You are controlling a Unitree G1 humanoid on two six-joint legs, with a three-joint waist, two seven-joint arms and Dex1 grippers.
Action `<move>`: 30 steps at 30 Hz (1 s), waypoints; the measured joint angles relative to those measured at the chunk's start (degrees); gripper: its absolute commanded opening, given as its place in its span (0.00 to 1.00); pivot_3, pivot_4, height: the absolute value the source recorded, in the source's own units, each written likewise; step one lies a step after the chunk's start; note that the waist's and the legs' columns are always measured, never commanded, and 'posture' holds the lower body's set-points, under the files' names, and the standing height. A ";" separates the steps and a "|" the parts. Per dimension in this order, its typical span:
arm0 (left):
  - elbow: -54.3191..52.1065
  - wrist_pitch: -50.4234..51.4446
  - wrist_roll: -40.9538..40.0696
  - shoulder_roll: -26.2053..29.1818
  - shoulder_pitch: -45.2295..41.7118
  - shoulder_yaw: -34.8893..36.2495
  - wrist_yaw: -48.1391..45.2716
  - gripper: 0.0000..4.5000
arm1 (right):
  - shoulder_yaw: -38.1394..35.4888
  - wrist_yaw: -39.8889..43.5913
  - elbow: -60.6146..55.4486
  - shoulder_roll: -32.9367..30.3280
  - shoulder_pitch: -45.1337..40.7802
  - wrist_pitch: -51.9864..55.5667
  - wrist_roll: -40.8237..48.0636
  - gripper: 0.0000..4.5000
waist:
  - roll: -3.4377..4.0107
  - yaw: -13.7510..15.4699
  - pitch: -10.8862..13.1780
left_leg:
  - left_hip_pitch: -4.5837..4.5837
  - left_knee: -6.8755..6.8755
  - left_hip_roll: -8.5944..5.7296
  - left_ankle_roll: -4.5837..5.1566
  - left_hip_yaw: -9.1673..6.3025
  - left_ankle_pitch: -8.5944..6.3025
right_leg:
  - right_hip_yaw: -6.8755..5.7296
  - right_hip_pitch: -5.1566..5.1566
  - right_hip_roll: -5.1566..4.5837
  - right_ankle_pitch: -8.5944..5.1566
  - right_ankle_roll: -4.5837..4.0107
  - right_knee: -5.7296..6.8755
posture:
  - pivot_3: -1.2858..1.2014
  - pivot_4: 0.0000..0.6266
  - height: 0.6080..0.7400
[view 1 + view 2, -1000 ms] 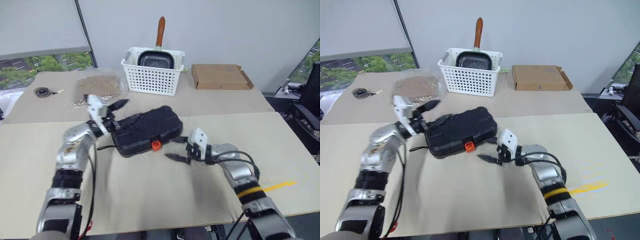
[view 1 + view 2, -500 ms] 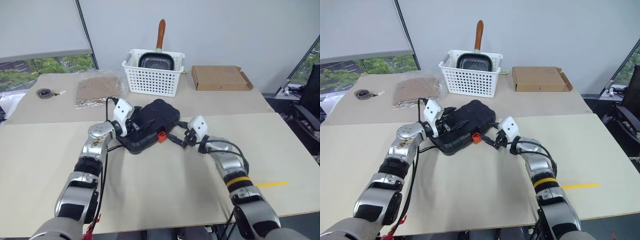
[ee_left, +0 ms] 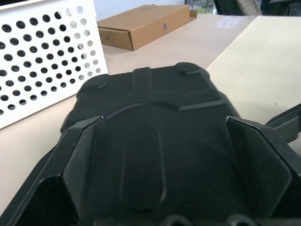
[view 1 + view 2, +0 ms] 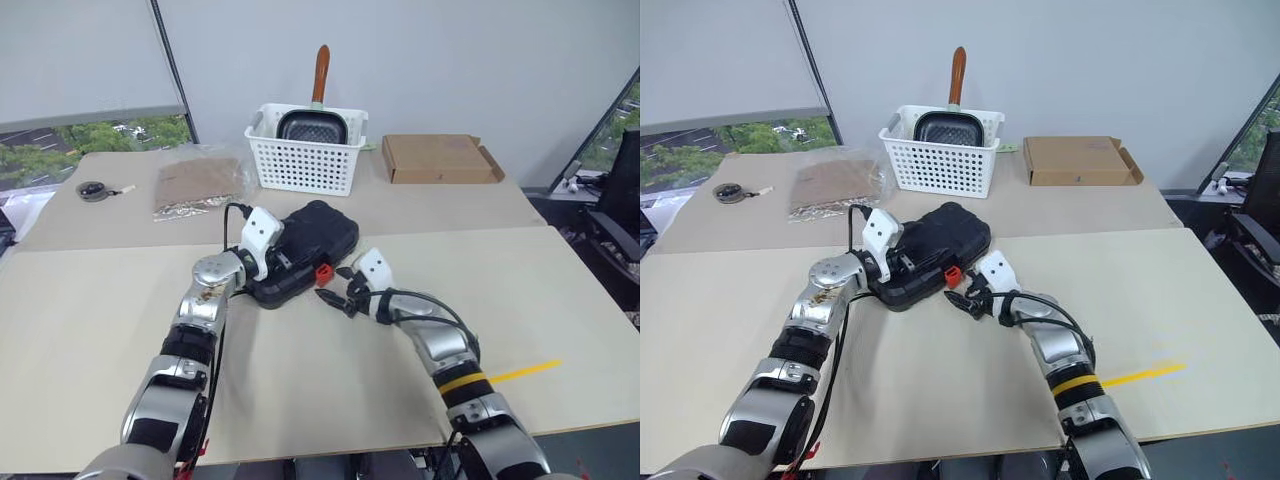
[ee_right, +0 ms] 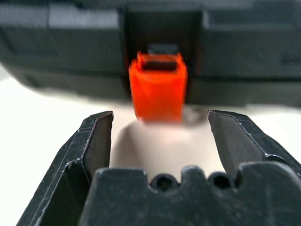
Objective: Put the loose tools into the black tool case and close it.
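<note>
Centre frame on the desk point(image 4: 330, 400): black tool case point(image 4: 318, 235), lid down, orange latch point(image 5: 158, 87) facing forward. Left fingers point(image 3: 70, 165) spread wide over the case's left end — right fingers point(image 5: 235, 136) also spread, aimed at the latch. Upper centre: white basket point(image 4: 305, 150).

Left gripper point(image 4: 275, 262) came down onto black tool case point(image 4: 310, 235) lid; right gripper point(image 4: 335, 297) closed in on orange latch point(image 4: 323, 271).
</note>
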 measured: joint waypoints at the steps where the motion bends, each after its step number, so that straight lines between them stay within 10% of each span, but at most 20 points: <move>1: -0.32 0.12 0.02 -0.03 0.14 0.00 0.07 1.00 | -0.01 -0.37 -0.05 0.11 0.04 0.32 0.00 0.68 | 0.00 -0.01 0.00 | -0.02 0.00 -0.01 0.01 0.01 0.00 | 0.01 -0.01 -0.01 0.00 0.00 -0.02 | 0.52 0.24 0.70; 7: -0.97 0.19 0.16 -0.07 0.45 -0.07 0.17 1.00 | 0.30 -1.10 -4.28 -0.48 1.60 1.35 -0.15 0.25 | 0.00 0.06 0.00 | -0.09 -0.02 -0.01 0.01 -0.04 -0.01 | -0.03 -0.04 -0.01 -0.01 0.00 -0.06 | 0.52 0.24 0.70; 30: -2.35 0.19 0.32 0.20 1.50 -0.52 0.69 1.00 | 0.26 -3.86 -9.01 0.89 3.06 4.50 -0.15 0.25 | 0.01 0.14 0.01 | -0.45 -0.06 0.01 0.10 -0.09 -0.01 | -0.08 -0.32 0.03 -0.03 -0.01 -0.22 | 0.52 0.24 0.70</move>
